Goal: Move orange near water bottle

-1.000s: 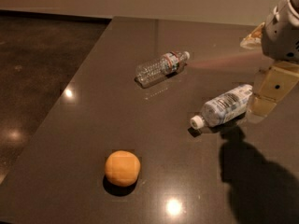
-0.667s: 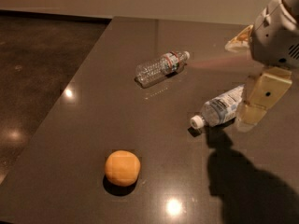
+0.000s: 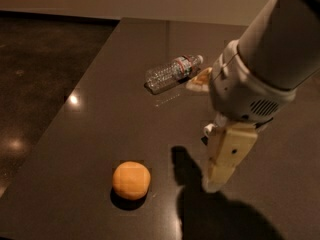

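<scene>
So the big change here is the arm: a second ago the white-and-beige two-finger gripper [image 3: 216,176] was hanging at the right edge of the frame, and now it's swung in and dropped toward the lower middle, pointing down at the dark glossy desk [image 3: 100,114] with its shadow [image 3: 220,214] pooled right under it. Honestly can't tell whether the jaws are released or clenched from this angle, but they aren't holding anything.

The round dull-skinned orange [image 3: 131,180] hasn't budged. It sits in the lower left of the frame, near the front edge of the desk, with the gripper off to its right and not touching it. The clear crinkled plastic water bottle with the red-and-white label band [image 3: 172,73] also hasn't moved. It's lying on its side in the upper middle, well apart from the orange.

My read: this is the approach, nothing more. The pickup hasn't happened, so the whole carry up the desk to the bottle is left to do. The gripper looks like it needs to slide left to get over the fruit, and being round, the orange could roll off if it gets clipped on one side
</scene>
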Action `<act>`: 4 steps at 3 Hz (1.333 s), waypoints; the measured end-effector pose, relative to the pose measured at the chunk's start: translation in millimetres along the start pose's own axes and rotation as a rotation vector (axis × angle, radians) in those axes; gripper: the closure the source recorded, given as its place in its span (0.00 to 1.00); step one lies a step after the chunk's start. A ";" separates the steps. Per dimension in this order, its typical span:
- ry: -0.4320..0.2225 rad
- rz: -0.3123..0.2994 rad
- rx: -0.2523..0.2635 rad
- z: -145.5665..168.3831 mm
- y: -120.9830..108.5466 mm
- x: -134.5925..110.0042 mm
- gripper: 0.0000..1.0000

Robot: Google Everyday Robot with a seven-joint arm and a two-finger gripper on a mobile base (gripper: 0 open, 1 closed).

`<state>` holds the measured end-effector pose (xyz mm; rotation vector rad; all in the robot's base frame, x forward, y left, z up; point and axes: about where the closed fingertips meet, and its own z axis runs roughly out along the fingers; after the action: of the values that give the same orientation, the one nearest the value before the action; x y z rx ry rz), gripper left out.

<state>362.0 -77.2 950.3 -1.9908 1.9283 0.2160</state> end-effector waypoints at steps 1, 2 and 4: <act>-0.038 -0.035 -0.076 32.7 25.4 -32.0 0.00; -0.085 -0.044 -0.147 66.6 44.9 -58.2 0.00; -0.129 -0.048 -0.191 113.9 59.0 -87.1 0.00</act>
<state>314.4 44.6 867.0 -2.0828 1.8366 0.5205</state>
